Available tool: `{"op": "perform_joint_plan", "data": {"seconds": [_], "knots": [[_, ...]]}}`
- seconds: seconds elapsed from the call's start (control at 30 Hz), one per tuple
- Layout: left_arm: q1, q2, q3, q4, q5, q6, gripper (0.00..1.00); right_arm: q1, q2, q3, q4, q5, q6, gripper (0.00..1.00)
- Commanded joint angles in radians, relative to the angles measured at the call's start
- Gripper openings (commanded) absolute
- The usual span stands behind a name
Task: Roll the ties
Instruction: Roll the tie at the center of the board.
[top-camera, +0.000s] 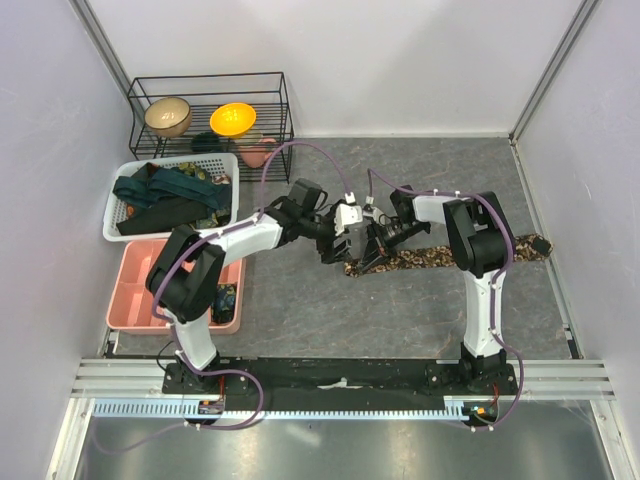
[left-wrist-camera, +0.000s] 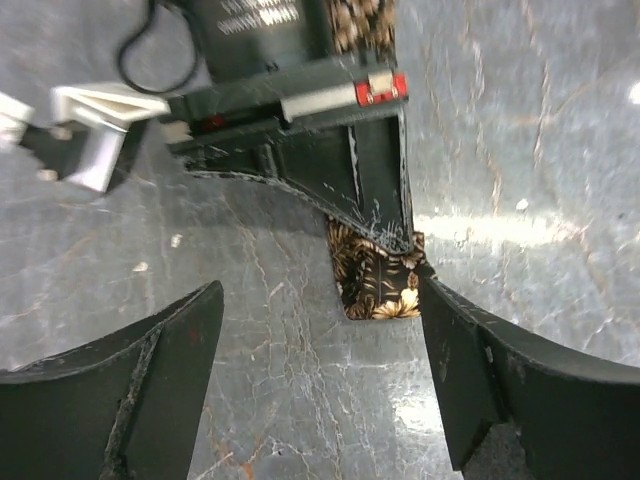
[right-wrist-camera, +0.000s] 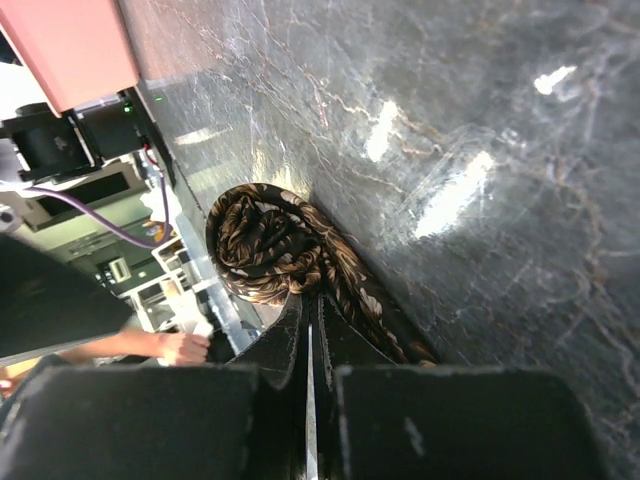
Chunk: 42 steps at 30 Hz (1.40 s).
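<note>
Brown-and-tan speckled tie (top-camera: 440, 257) lies flat, trailing behind the right gripper (right-wrist-camera: 312, 300); its end curls just ahead of those fingertips, which are pinched together on the fabric; left gripper (left-wrist-camera: 320, 300) hovers opposite, jaws wide apart, tie end just inside its right finger.

Grey marbled table (top-camera: 400, 320) beneath left pincer (top-camera: 335, 250). White mesh basket (top-camera: 112, 215) well to left of pincer, slightly farther back. Pink tray (top-camera: 135, 290) left of pincer and nearer front edge, just in front of basket. Black wire rack (top-camera: 205, 85) far back-left of pincer, against rear wall. In rack: tan bowl (top-camera: 167, 117), orange bowl (top-camera: 233, 119) beside it, not touching; pink cup (top-camera: 258, 152) lower down, closest of three to pincer. Metal rail (top-camera: 340, 380) along front edge, in front of pincer.
</note>
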Motion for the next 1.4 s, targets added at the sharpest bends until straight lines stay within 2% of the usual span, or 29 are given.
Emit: {"op": "perform_joint_plan", "data": {"seconds": [0.0,0.27,0.67,0.77,0.87,0.9,0.97,1.0,1.1,1.23,1.37], "knots": [[-0.049,0.028,0.05,-0.164,-0.054,0.132,0.86,0.001,0.049,0.005,-0.021,0.049,-0.054,0.0],[-0.094,0.046,-0.04,-0.115,-0.115,0.105,0.82,-0.001,0.08,0.0,-0.021,0.031,-0.081,0.0],[-0.137,0.149,0.0,-0.076,-0.198,0.072,0.72,0.001,0.11,0.023,-0.018,0.02,-0.075,0.0],[-0.138,0.155,-0.003,-0.076,-0.192,0.069,0.65,-0.001,0.115,0.028,-0.018,0.012,-0.071,0.0],[-0.142,0.154,-0.016,-0.084,-0.2,0.073,0.46,0.001,0.112,0.034,-0.015,0.012,-0.059,0.0],[-0.142,0.151,-0.017,-0.09,-0.207,0.073,0.36,-0.001,0.107,0.034,-0.018,0.014,-0.054,0.01],[-0.142,0.137,-0.026,-0.102,-0.221,0.076,0.3,-0.002,0.077,0.031,-0.018,0.011,-0.034,0.05],[-0.14,0.133,-0.028,-0.108,-0.217,0.073,0.26,-0.005,0.064,0.03,-0.017,0.011,-0.023,0.12],[-0.143,0.135,-0.02,-0.113,-0.23,0.04,0.2,-0.025,0.006,0.026,-0.017,0.011,0.033,0.25],[-0.148,0.146,0.02,-0.133,-0.275,-0.006,0.18,-0.063,-0.098,0.014,-0.018,0.012,0.073,0.33],[-0.154,0.154,0.061,-0.185,-0.324,-0.037,0.18,-0.064,-0.135,0.011,-0.027,0.014,0.083,0.39]]}}
